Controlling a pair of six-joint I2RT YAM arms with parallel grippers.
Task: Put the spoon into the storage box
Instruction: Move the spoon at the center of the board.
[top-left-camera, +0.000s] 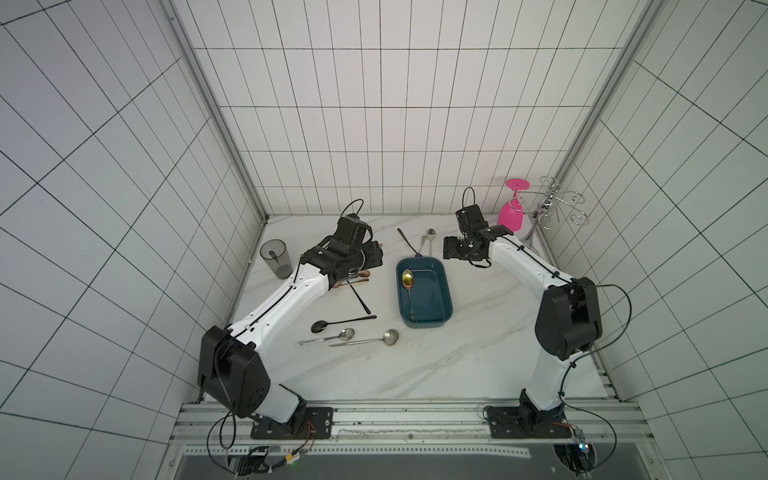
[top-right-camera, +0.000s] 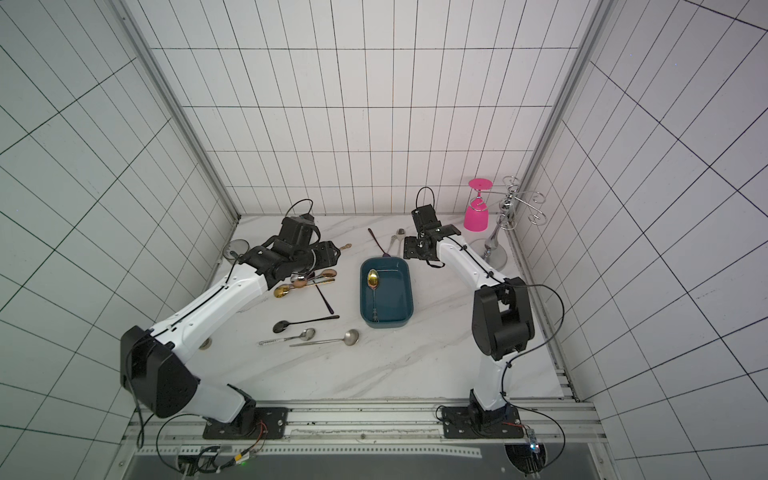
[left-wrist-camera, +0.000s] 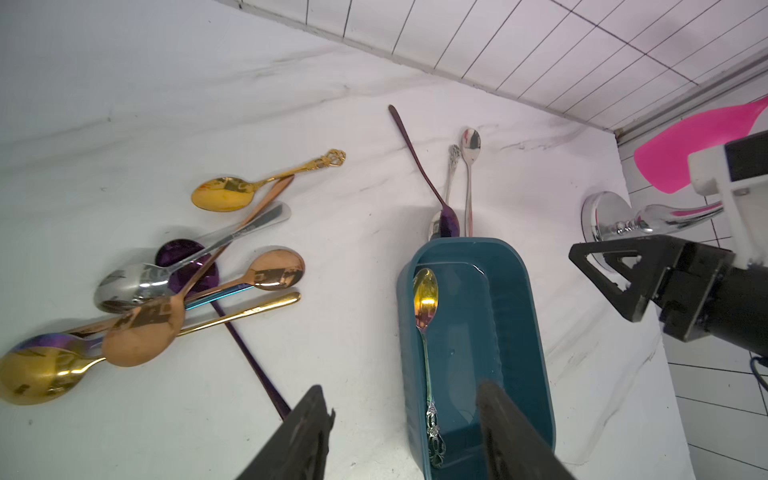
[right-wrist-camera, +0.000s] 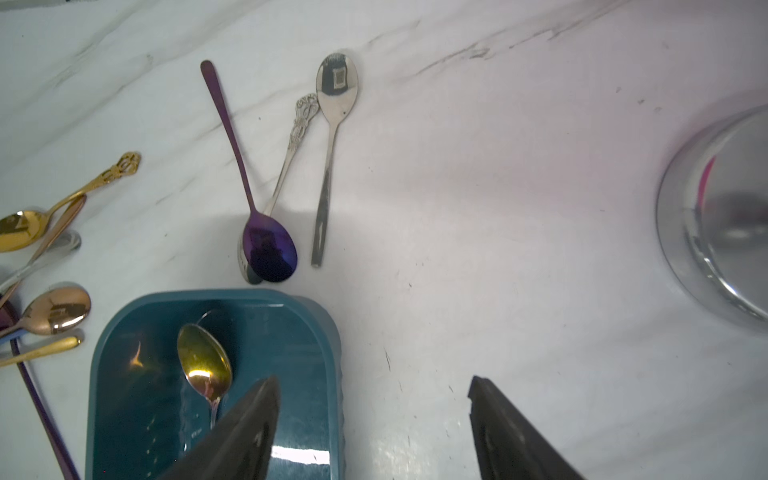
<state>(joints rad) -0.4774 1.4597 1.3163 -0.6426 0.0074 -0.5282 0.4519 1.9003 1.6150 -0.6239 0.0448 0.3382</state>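
Storage box (top-left-camera: 430, 291) (top-right-camera: 392, 291): dark teal plastic tub, shallow, rect. w/ rounded corners, glossy inside. Sits upright, open side up, approx. mid-bench, a bit nearer the far edge than the near one. Long sides run far-to-near, near end swung slightly right.

Spoon (top-left-camera: 410, 297) (top-right-camera: 374, 297): lies flat on the box floor, fully inside, along the left long wall. Bowl gold w/ rainbow sheen, hollow side up, at the far end (right-wrist-camera: 204, 365). Handle thin, silver, runs twd the near end; ornate openwork tip stops just short of the near wall (left-wrist-camera: 428, 365).
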